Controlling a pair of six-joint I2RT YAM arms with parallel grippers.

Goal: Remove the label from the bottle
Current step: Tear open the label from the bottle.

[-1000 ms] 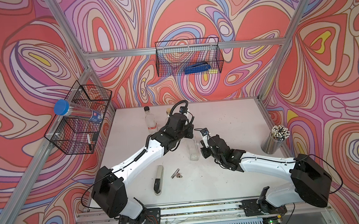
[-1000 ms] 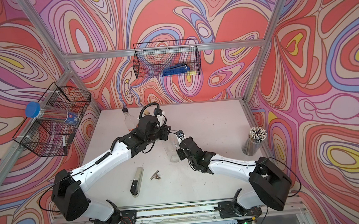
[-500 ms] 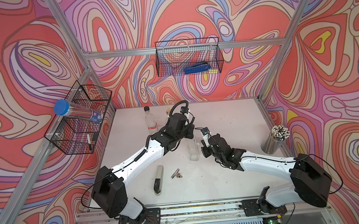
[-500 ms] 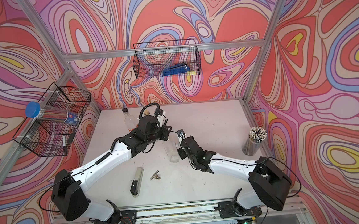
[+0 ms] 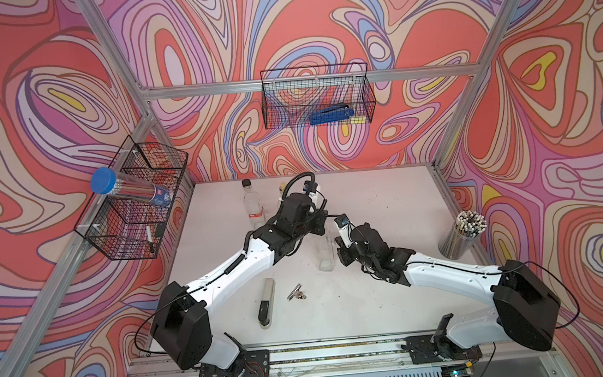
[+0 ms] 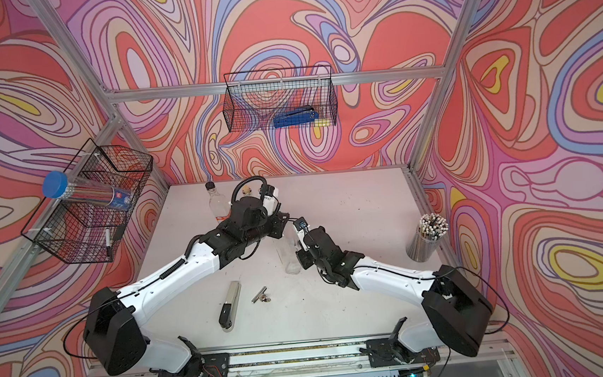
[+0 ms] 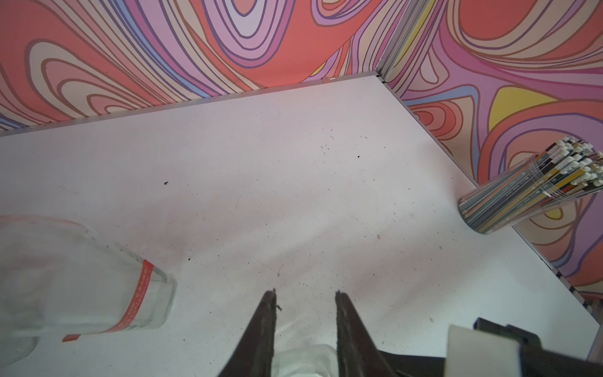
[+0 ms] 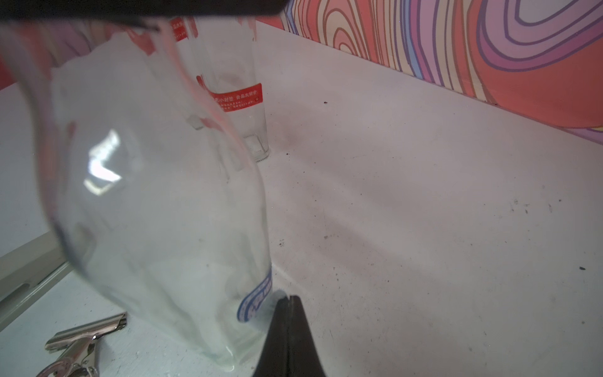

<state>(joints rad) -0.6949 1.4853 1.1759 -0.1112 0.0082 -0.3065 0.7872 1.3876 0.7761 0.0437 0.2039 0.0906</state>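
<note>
A clear glass bottle (image 5: 324, 254) (image 6: 290, 256) is held up off the table, over its middle. My left gripper (image 5: 318, 229) reaches over it from above. In the left wrist view its fingers (image 7: 267, 326) are shut on the bottle's top (image 7: 303, 359), with the glass between them. The bottle fills the right wrist view (image 8: 163, 196), and a blue-and-white label (image 8: 256, 300) sits low on its side. My right gripper (image 8: 288, 297) (image 5: 341, 259) is shut, its tips against the label's edge. I cannot tell whether any label is pinched.
A second bottle with a red label (image 5: 253, 208) (image 8: 238, 98) stands behind, next to a small corked bottle (image 5: 283, 189). A binder clip (image 5: 295, 293) and a knife-like tool (image 5: 266, 302) lie in front. A pencil cup (image 5: 462, 235) stands at the right edge. Wire baskets (image 5: 316, 96) hang on the walls.
</note>
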